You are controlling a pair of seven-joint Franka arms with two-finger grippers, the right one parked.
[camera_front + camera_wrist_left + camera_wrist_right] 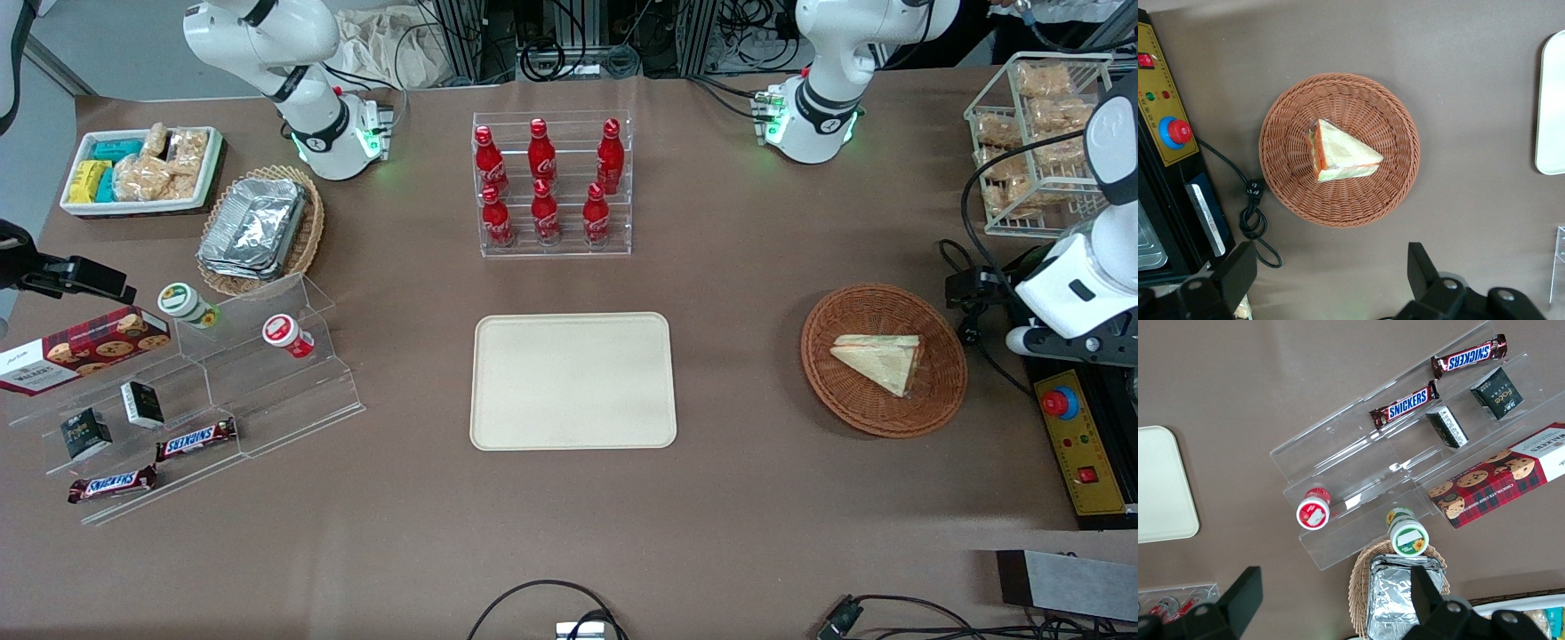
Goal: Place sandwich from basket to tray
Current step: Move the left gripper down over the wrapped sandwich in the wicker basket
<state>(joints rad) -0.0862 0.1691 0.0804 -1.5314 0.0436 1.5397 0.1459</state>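
**A:** Where is the sandwich at this moment?

**B:** It lies inside the round reddish-brown basket, roughly at its middle, one flat triangular face up. Taking the cream tray as the landmark: the basket sits on the brown table toward the working arm's end, well apart from the tray, about level with it. The tray has nothing on it, so the move is not yet begun.

**A:** And the gripper?

**B:** The gripper hangs high above the table, just beside the basket and not directly over the sandwich. Its two dark fingers are spread wide, with nothing between them.

**A:** How would the sandwich handle?

**B:** My judgement: light, soft and easily crushed, since it is pale bread in clear wrap. The wrap is likely slick. The orange and green filling shows along one edge. A gentle pinch across the two slanted sides, near the thicker crust end, looks safest; squeezing the pointed tip would probably fold it.

**A:** How many of each thing?

**B:** One sandwich, one round basket, one tray. Farther from the front camera than the tray stands a clear rack with six red bottles. Toward the parked arm's end from the tray, a clear stepped stand carries two chocolate bars, two small dark boxes, two small round tubs and one biscuit box. Near it sits one oval basket of foil containers.
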